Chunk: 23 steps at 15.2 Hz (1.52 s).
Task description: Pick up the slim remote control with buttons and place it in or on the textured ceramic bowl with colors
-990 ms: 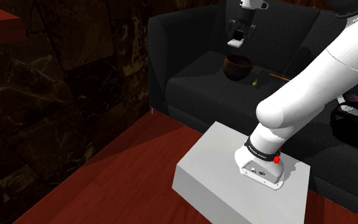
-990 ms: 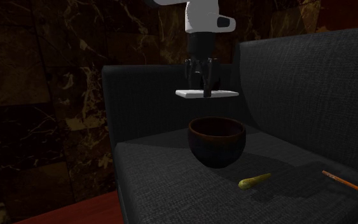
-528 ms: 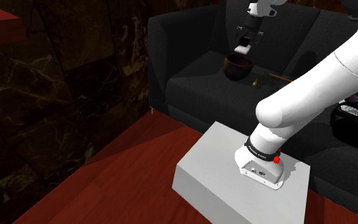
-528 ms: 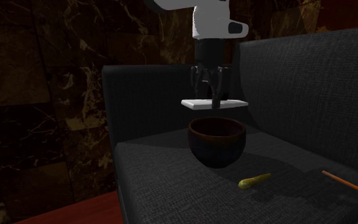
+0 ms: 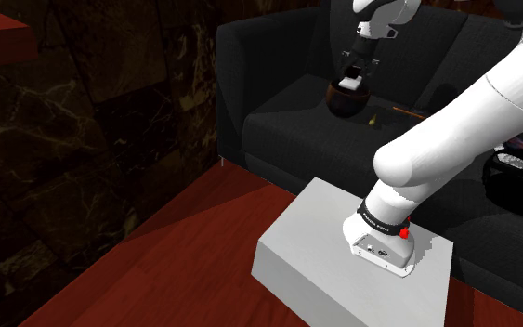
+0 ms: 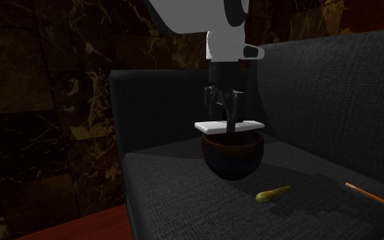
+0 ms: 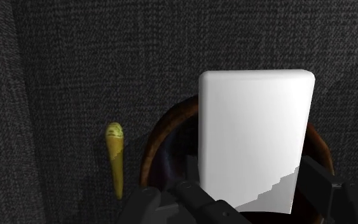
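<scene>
Just above the bowl (image 6: 232, 162), pincer (image 6: 225, 113) sat clamped on the flat remote (image 6: 214, 126), which could teeter off the rim onto the sofa (image 6: 176, 187) if released off-centre.

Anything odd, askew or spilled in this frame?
Nothing spilled or broken. The remote, level in the gripper at the rim of the bowl, is drawn plain white, no buttons showing. The dark bowl sits on a sofa seat, with a small yellow-green thing and an orange stick loose beside it.
</scene>
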### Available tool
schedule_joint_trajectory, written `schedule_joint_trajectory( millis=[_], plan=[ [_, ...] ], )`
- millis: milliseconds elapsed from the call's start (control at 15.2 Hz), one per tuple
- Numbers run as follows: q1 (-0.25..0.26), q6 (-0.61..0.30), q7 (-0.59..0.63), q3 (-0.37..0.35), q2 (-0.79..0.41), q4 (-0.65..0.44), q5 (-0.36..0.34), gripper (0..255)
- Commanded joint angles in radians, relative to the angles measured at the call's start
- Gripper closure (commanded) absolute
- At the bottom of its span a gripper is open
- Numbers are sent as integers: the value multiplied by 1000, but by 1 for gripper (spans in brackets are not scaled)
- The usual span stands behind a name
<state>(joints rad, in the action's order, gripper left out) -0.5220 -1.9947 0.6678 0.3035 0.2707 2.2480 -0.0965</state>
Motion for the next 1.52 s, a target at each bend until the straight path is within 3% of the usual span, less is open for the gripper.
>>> schedule_joint_trajectory(
  millis=[0, 528, 594, 924, 1188, 1452],
  plan=[
    [0, -31, 0, 2, -9, 21, 1, 255],
    [0, -31, 0, 2, -9, 21, 1, 255],
    [0, -31, 0, 2, -9, 21, 1, 0],
    [0, -31, 0, 2, -9, 21, 1, 0],
    [2, 99, 3, -9, 20, -80, 0, 0],
    [2, 99, 3, -9, 20, -80, 0, 0]
  ],
)
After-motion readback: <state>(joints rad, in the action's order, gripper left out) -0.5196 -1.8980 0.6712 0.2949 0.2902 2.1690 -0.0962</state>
